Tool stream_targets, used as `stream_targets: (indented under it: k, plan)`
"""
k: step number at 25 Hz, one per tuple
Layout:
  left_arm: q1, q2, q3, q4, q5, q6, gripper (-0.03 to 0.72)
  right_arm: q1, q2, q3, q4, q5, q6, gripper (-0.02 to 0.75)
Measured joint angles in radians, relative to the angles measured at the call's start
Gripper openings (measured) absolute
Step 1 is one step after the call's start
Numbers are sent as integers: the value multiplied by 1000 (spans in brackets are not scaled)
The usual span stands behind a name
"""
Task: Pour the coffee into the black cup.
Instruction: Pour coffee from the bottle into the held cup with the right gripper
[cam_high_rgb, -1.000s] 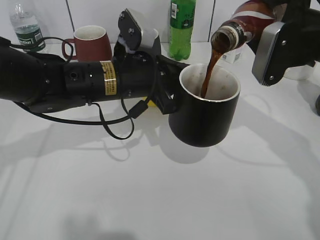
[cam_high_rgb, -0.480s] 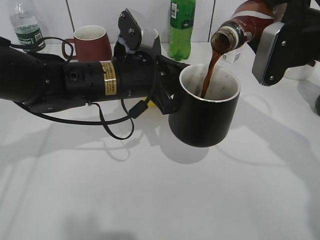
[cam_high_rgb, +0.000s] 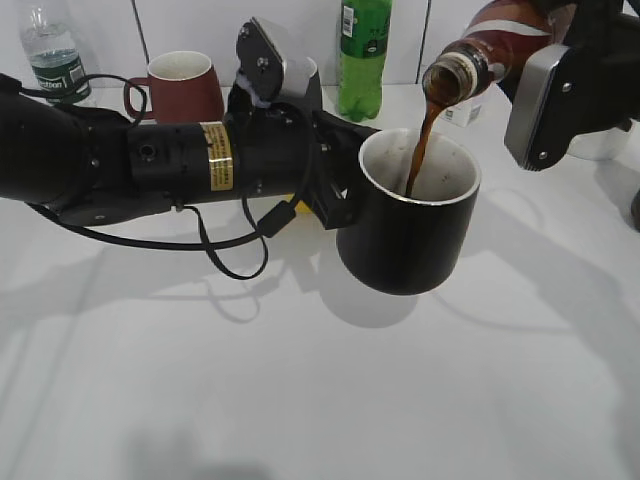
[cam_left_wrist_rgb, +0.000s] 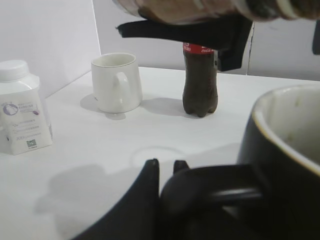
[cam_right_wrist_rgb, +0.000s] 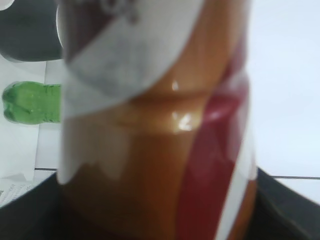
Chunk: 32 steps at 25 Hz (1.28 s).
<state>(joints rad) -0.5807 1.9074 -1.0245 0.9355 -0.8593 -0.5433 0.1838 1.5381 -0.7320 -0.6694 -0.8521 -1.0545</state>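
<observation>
The black cup (cam_high_rgb: 410, 225) is held above the table by my left gripper (cam_high_rgb: 335, 190), which is shut on its loop handle (cam_left_wrist_rgb: 210, 187). The cup's off-white inside shows at the right of the left wrist view (cam_left_wrist_rgb: 295, 125). My right gripper (cam_high_rgb: 545, 95) is shut on the coffee bottle (cam_high_rgb: 490, 50), tilted neck-down over the cup. A brown stream (cam_high_rgb: 418, 150) runs from the bottle's mouth into the cup. The bottle fills the right wrist view (cam_right_wrist_rgb: 155, 120), and the fingers show at both sides of it.
A maroon mug (cam_high_rgb: 185, 85), a green soda bottle (cam_high_rgb: 362, 55) and a water bottle (cam_high_rgb: 52, 50) stand at the back. In the left wrist view a white mug (cam_left_wrist_rgb: 116, 82), a cola bottle (cam_left_wrist_rgb: 200, 80) and a white jar (cam_left_wrist_rgb: 20, 112) stand on the white table (cam_high_rgb: 300, 380).
The stream keeps running into the cup. The bottle and the cup have barely moved.
</observation>
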Motion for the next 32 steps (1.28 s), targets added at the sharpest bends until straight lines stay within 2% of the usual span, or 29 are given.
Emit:
stream_targets:
  k: [32]
  plan:
    - [0, 0, 0, -12, 3, 1, 51, 0, 0, 0, 4, -2, -87, 527]
